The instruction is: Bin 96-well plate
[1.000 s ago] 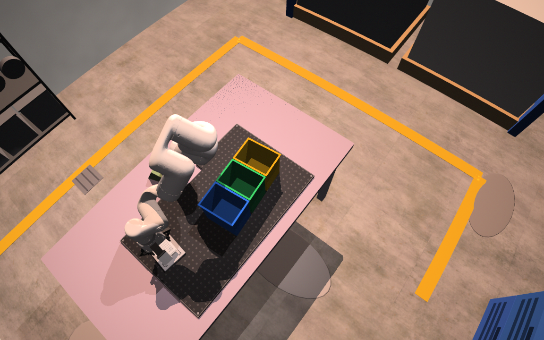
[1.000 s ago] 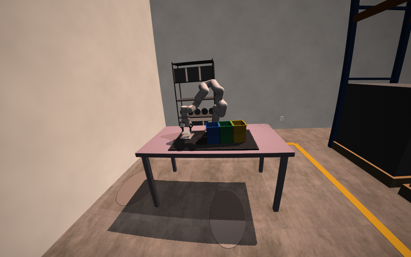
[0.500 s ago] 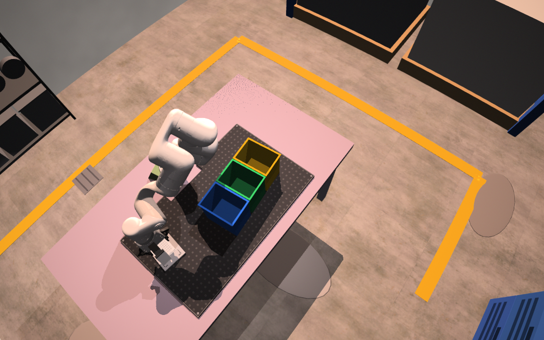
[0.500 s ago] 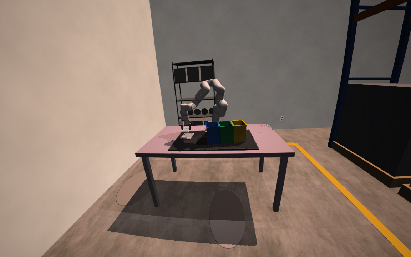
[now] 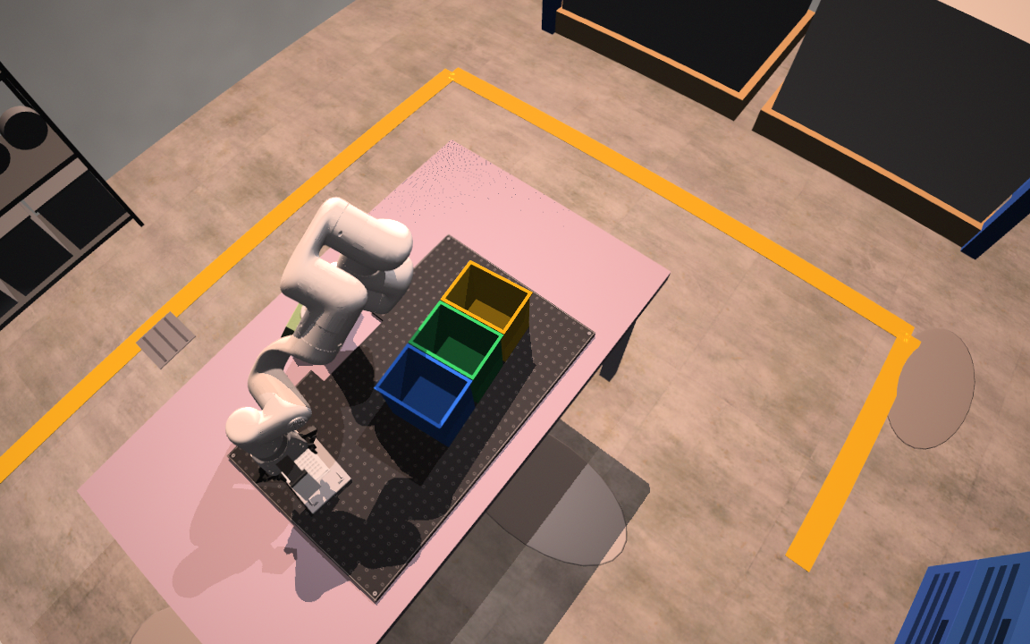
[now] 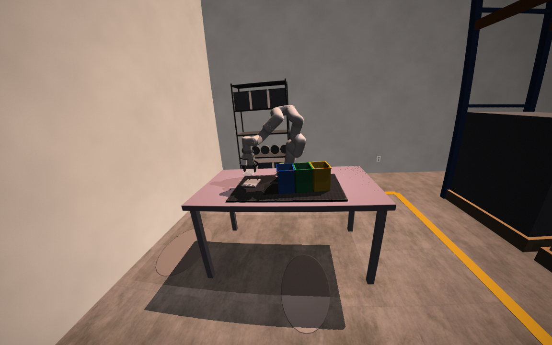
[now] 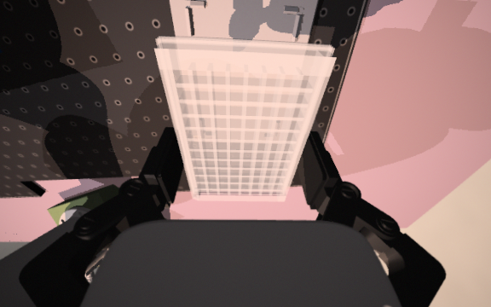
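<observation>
My gripper (image 7: 241, 145) is shut on the clear 96-well plate (image 7: 243, 119) across its short sides and holds it above the plate nest (image 7: 245, 19), at the black mat's right end. The plate also shows in the overhead view (image 5: 312, 472) and, small, in the side view (image 6: 248, 171). The nest (image 6: 251, 182) lies empty below it. The blue bin (image 5: 426, 392) stands open and upright to the left of my gripper, nearest of the row; it also shows in the side view (image 6: 285, 178).
A green bin (image 5: 456, 343) and a yellow bin (image 5: 488, 298) stand upright in a row touching the blue one. All sit on a black perforated mat (image 5: 423, 448) on the pink table. The arm's base (image 5: 350, 272) stands behind the bins.
</observation>
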Robot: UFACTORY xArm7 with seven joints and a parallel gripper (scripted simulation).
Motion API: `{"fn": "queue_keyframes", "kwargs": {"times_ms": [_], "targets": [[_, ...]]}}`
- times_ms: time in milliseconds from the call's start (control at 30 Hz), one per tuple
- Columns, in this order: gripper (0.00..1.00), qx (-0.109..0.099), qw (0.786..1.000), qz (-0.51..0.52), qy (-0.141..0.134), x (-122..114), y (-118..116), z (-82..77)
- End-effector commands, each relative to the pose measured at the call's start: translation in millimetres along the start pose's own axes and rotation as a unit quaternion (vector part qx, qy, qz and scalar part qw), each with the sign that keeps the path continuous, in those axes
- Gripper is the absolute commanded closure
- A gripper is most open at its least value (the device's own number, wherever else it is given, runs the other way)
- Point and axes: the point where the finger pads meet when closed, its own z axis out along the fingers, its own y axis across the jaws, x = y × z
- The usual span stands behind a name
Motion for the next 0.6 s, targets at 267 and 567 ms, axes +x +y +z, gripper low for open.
{"fn": "queue_keyframes", "kwargs": {"times_ms": [267,567], "targets": [[1.0,-0.002,1.0,0.0,0.001,0,1,-19.2],[1.0,-0.002,1.0,0.0,0.001,0,1,-34.2]]}}
